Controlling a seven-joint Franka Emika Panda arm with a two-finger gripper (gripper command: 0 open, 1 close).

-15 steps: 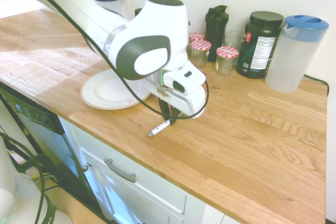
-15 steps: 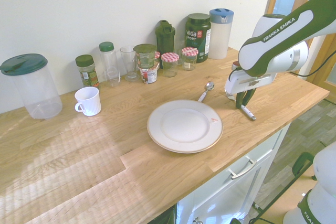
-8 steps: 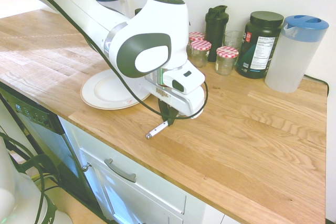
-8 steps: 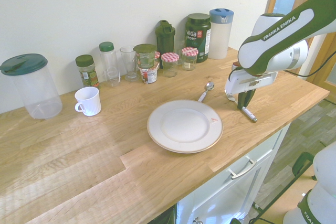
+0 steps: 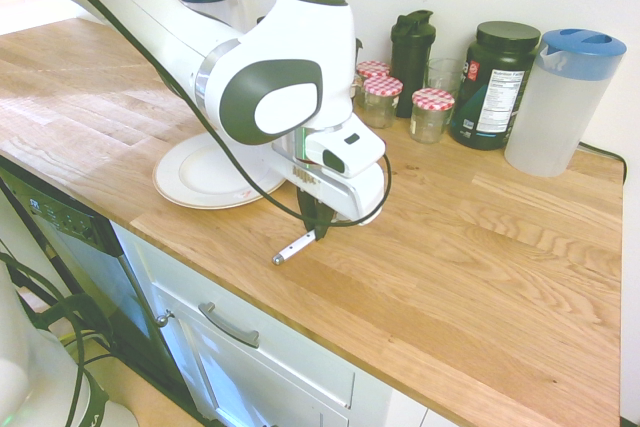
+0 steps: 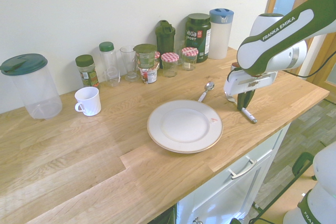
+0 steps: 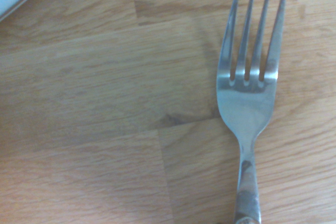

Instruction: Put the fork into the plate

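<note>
The wooden countertop carries the plate; a spoon lies just behind it, a white mug well left.

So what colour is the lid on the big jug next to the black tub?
Blue. The jug's lid shows best in the first exterior view, beside the black tub.

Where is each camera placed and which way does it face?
First exterior view: off the counter's front edge, facing the wall; arm enters from the left, gripper over the white-handled silver fork.
Second exterior view: the opposite side; arm enters from the right.
Wrist view: looks down at the fork's tines.
Shared: fork, round white plate.
</note>
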